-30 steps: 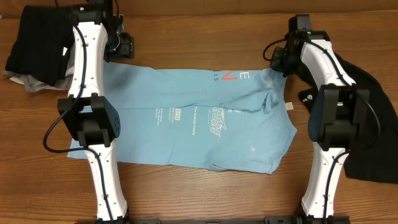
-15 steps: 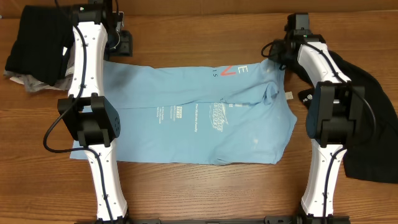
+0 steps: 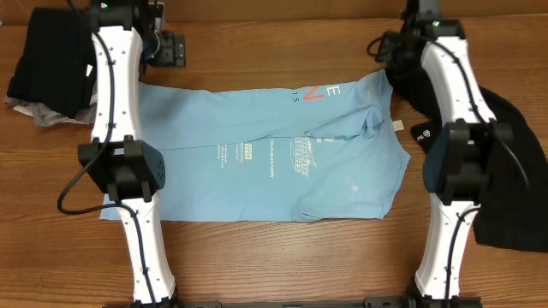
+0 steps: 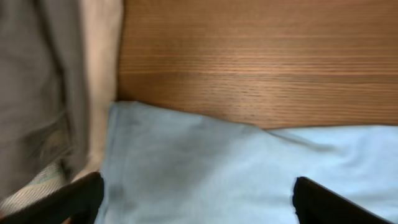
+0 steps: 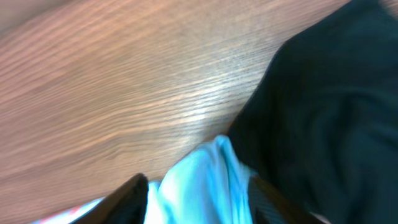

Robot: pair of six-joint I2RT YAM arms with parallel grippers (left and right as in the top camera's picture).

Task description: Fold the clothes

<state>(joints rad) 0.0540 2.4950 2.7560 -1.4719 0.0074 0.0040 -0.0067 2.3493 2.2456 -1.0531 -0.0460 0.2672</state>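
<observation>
The blue shirt [image 3: 265,154] lies flat in the middle of the desk [image 3: 274,265]. The left tool [image 3: 167,47] hangs just past the shirt's far left corner, wide open and holding nothing. The right tool [image 3: 387,50] is at the shirt's far right corner. Its fingers are apart, with nothing between them. A black garment [image 3: 509,171] lies just right of the shirt.
</observation>
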